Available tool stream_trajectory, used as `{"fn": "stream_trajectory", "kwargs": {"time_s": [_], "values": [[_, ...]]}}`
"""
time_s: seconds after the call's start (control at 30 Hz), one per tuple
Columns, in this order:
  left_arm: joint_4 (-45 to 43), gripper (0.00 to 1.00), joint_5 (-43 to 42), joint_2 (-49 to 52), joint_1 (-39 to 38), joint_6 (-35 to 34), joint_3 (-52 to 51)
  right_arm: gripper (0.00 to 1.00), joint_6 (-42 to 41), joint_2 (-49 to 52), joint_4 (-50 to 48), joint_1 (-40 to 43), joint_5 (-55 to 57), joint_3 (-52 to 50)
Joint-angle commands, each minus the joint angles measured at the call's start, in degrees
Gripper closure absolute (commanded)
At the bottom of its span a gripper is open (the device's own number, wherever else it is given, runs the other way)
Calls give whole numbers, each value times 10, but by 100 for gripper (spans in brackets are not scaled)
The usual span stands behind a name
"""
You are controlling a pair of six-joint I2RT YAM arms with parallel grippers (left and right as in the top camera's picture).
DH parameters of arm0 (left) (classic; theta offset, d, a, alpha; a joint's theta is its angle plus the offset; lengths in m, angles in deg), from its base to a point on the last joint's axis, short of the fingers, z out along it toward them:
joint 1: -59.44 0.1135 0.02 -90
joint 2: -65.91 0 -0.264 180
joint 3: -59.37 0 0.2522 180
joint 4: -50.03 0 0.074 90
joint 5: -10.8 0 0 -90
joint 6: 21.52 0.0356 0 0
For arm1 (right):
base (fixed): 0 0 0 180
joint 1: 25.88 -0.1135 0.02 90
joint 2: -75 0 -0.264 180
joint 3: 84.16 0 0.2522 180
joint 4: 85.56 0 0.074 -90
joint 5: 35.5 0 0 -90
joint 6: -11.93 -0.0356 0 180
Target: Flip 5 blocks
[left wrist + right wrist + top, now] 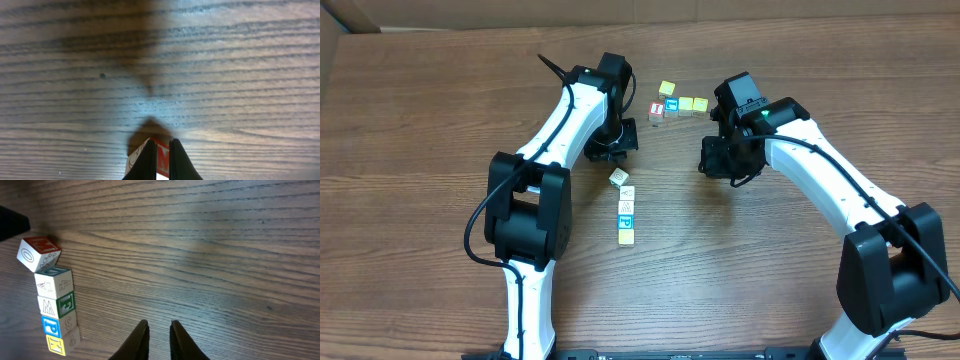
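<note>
Five small blocks lie in a column at mid-table. The farthest one (618,177) (39,252) is whitish with a red face on its far side and sits skewed out of line. In front of it come a whitish block (54,284), a green one (59,305), a blue "P" (52,325) and a yellow one (625,237) (56,345). My left gripper (611,152) (161,141) is shut and holds nothing, hovering just beyond the skewed block (162,157), whose red face shows behind its fingers. My right gripper (725,165) (158,322) stands to the right of the column, its fingers slightly apart and empty.
A second cluster of cubes sits at the back: a red-lettered cube (657,110), a blue-faced one (671,105) and three yellow ones (686,104). Both arms reach in from the near edge. Bare wood (790,290) lies around the column.
</note>
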Motion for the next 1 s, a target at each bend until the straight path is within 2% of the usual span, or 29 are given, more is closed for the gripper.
{"fn": "stream_trajectory", "kwargs": {"time_s": [0.0,0.3,0.63,0.97], "values": [[-1,96,32,2,7,-14,-4,83,-2,-11,-2,0,8,1],[43,96,40,2,6,-20,-5,83,-2,-11,-5,0,8,1],[38,96,-5,2,2,-18,-5,83,-2,-11,-4,0,12,1],[40,96,-10,2,2,-18,-5,83,-2,-11,-3,0,14,1]]}}
